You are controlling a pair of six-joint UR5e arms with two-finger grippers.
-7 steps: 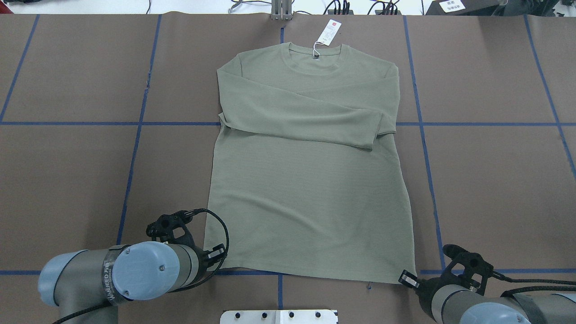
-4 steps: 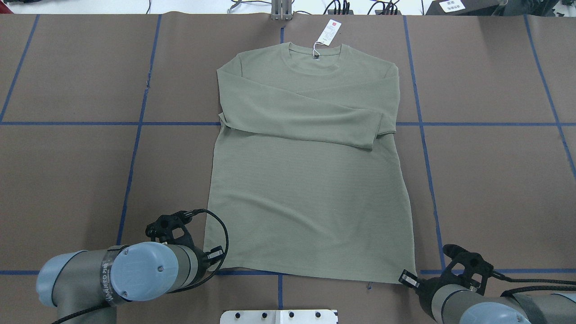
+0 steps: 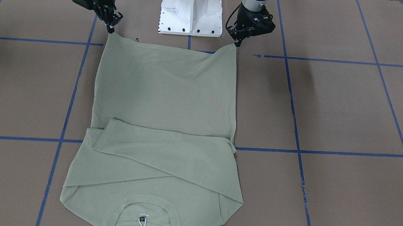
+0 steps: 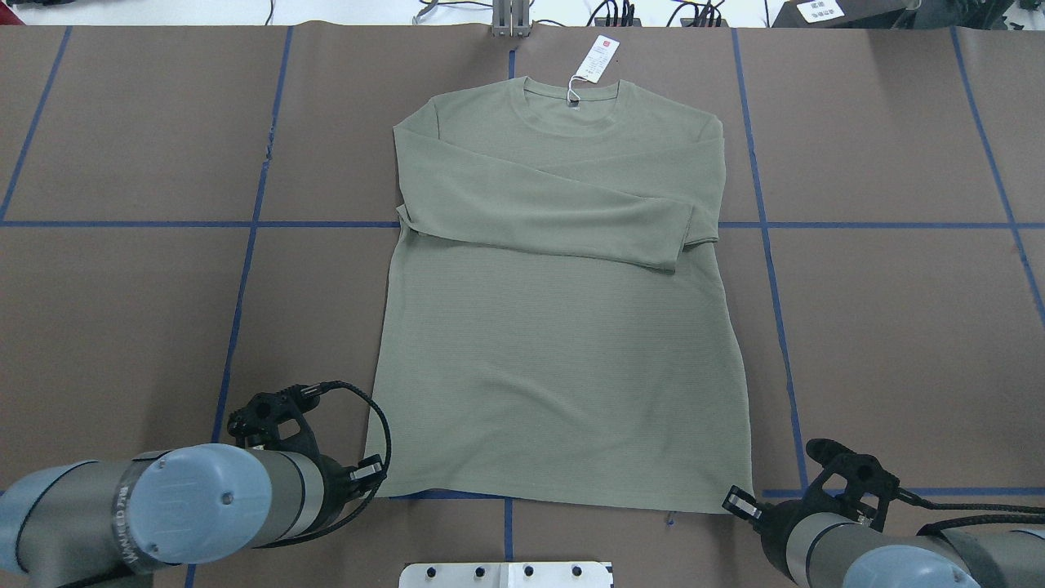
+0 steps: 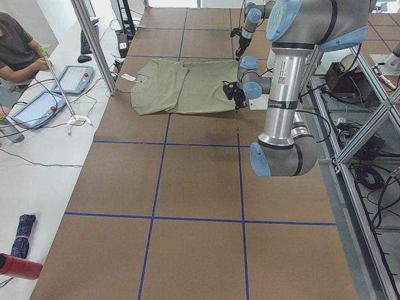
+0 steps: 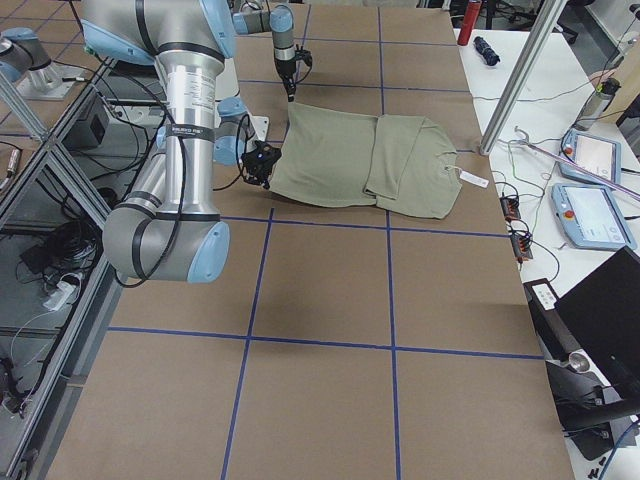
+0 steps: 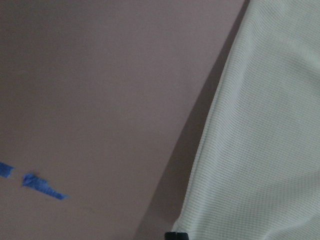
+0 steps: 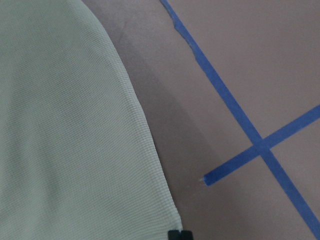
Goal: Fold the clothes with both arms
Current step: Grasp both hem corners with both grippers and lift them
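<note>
since a moment ago the left arm (image 4: pixel 163 506) has drawn back toward the robot and outward, and the near hem corner on its side has gone a little way with it; the right arm (image 4: pixel 865 555) has hardly shifted. the brown table (image 4: pixel 122 327), marked into squares by blue tape (image 4: pixel 245 224), carries the sage-green shirt (image 4: pixel 555 351) lying flat at its middle, collar toward the far edge and hem toward the robot's white base (image 3: pixel 191 8). both sleeves (image 4: pixel 555 216) are folded across the chest, one over the other. the two arms reach down at the near edge, one at each bottom corner of the shirt. the left claw (image 3: pixel 238 44) is drawn narrow, its tips pinching the hem corner, which rises in a small peak. the right claw (image 3: pixel 111 29) is likewise narrow, its tips gripping the other hem corner. a white hang tag (image 4: pixel 598 57) lies on the table just beyond the collar, tied on by a string.
</note>
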